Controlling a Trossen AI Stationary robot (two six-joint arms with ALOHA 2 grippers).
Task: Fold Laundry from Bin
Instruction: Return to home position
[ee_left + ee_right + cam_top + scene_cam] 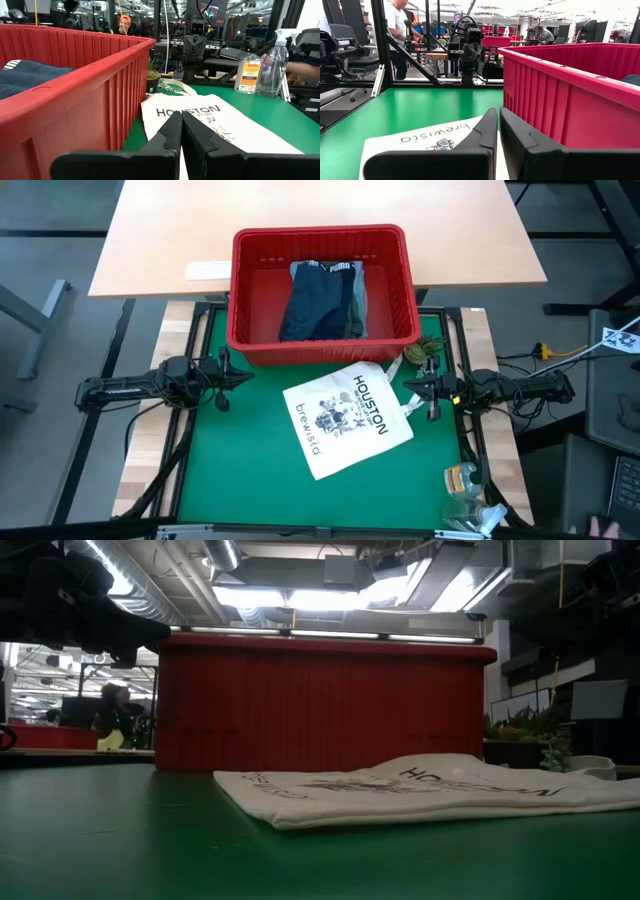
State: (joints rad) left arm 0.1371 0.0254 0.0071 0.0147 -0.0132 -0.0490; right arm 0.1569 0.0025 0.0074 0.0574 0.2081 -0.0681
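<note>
Your left gripper (243,377) is clenched on nothing. In the left wrist view its two dark fingers (172,131) press flat against each other. It hangs well above the green mat (220,470), just beside the corner of the bin (320,232) on the left arm's side.

Your right gripper (410,388) is also closed and empty. In the right wrist view only a thin line shows between its fingers (485,127). It points toward the left gripper and is just beside the right corner of the white tote bag (350,420). It does not touch the bag.

The tote bag lies flat on the mat between the two grippers, in front of the bin. The laundry (315,300) is inside the bin, near its middle. A navy piece with a white-lettered waistband is on top, and a narrow strip of olive cloth shows at its right edge. A small plant (430,348) stands beside the right corner of the bin.
</note>
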